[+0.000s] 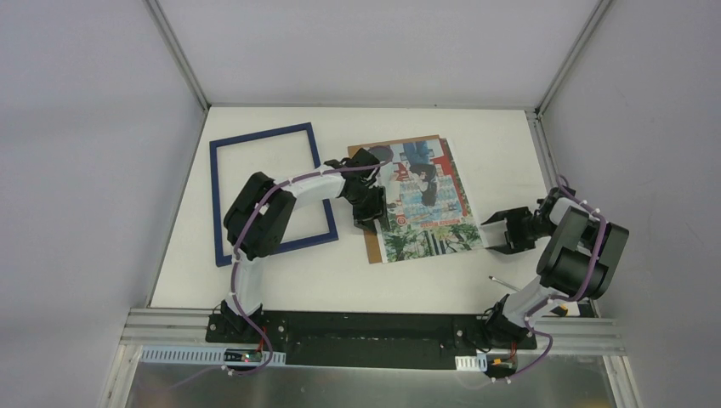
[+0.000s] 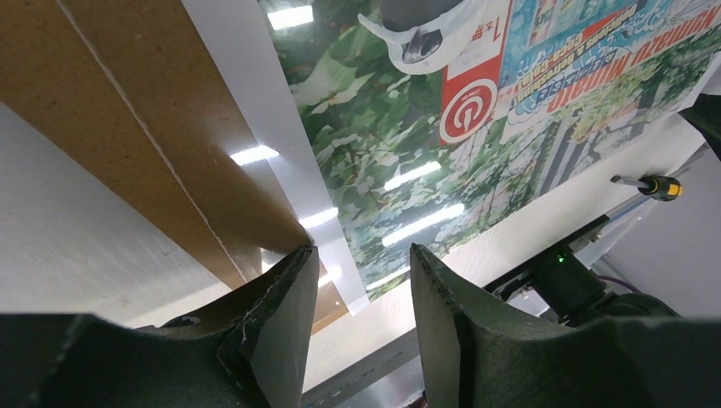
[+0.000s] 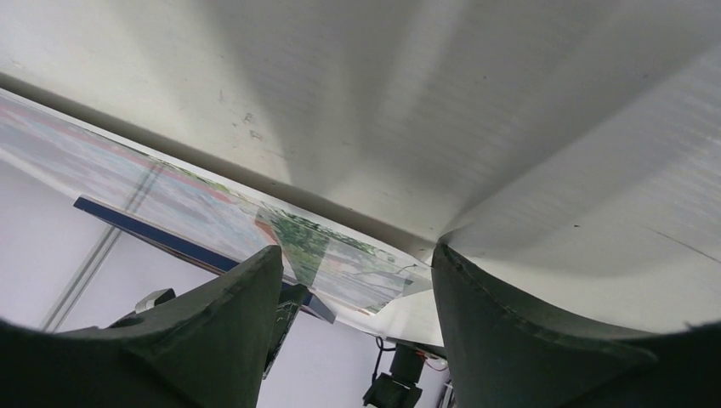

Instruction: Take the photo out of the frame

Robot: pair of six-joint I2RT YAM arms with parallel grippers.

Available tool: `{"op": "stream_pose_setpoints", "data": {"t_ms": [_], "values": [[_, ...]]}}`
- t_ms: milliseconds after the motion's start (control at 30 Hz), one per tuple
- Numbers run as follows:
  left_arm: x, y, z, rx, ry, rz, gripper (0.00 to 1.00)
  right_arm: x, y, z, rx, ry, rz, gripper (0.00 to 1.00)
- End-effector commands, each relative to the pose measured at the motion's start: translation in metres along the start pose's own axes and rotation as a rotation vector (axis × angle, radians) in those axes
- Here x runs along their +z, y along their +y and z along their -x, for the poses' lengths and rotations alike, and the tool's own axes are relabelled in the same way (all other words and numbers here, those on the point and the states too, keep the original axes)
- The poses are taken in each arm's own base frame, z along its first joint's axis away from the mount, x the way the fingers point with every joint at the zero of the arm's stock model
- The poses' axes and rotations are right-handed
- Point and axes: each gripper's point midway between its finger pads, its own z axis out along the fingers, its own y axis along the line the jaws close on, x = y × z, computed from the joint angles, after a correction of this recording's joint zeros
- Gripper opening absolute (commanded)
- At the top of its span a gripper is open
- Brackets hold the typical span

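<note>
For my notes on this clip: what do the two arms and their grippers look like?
Both the left arm and right arm have white links between bulky black joint housings. A purple cable runs along each, tied on with white clips. The left gripper and right gripper are black, with dark, wedge-shaped fingers.

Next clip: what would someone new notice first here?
The colourful photo lies on a brown backing board mid-table. Left of it the dark-blue frame lies empty, and the left claw reaches across it to the photo's left edge. The right claw sits open by the photo's right edge.
</note>
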Motion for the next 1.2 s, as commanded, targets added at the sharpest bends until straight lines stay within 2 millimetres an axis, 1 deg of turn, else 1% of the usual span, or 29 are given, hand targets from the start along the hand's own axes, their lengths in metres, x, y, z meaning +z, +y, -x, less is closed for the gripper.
{"op": "stream_pose_setpoints", "data": {"t_ms": [0,100,167,233,333,433,567,700,833,900,1033,1167], "values": [[0.008,0.029,-0.013,-0.058,0.056,0.076,0.46,-0.001,-0.005,0.007,0.005,-0.051,-0.019,0.68],[0.009,0.03,-0.014,-0.06,0.06,0.077,0.46,-0.013,-0.013,0.02,-0.003,-0.161,-0.085,0.74],[0.009,0.031,-0.015,-0.06,0.062,0.078,0.46,-0.019,-0.011,0.026,-0.013,-0.192,-0.085,0.77],[0.009,0.033,-0.016,-0.064,0.065,0.082,0.46,-0.016,-0.007,0.028,-0.021,-0.176,-0.077,0.78],[0.012,0.035,-0.018,-0.074,0.074,0.087,0.46,-0.005,0.005,0.023,-0.023,-0.09,-0.014,0.77],[0.014,0.036,-0.02,-0.079,0.082,0.086,0.46,0.005,0.014,0.011,-0.01,-0.008,0.076,0.74],[0.014,0.035,-0.019,-0.08,0.084,0.084,0.46,0.005,0.025,0.001,-0.013,0.042,0.163,0.72],[0.014,0.034,-0.019,-0.081,0.084,0.083,0.46,0.0,0.028,-0.003,-0.023,0.052,0.185,0.69],[0.014,0.034,-0.019,-0.08,0.084,0.081,0.46,-0.006,0.028,-0.013,-0.026,0.073,0.205,0.65],[0.014,0.034,-0.019,-0.078,0.084,0.082,0.46,-0.01,0.026,-0.016,-0.039,0.059,0.201,0.6],[0.014,0.035,-0.019,-0.078,0.087,0.082,0.45,-0.012,0.02,-0.016,-0.056,0.036,0.184,0.52],[0.015,0.034,-0.019,-0.078,0.087,0.081,0.45,-0.013,0.019,-0.015,-0.065,0.025,0.17,0.41]]}}
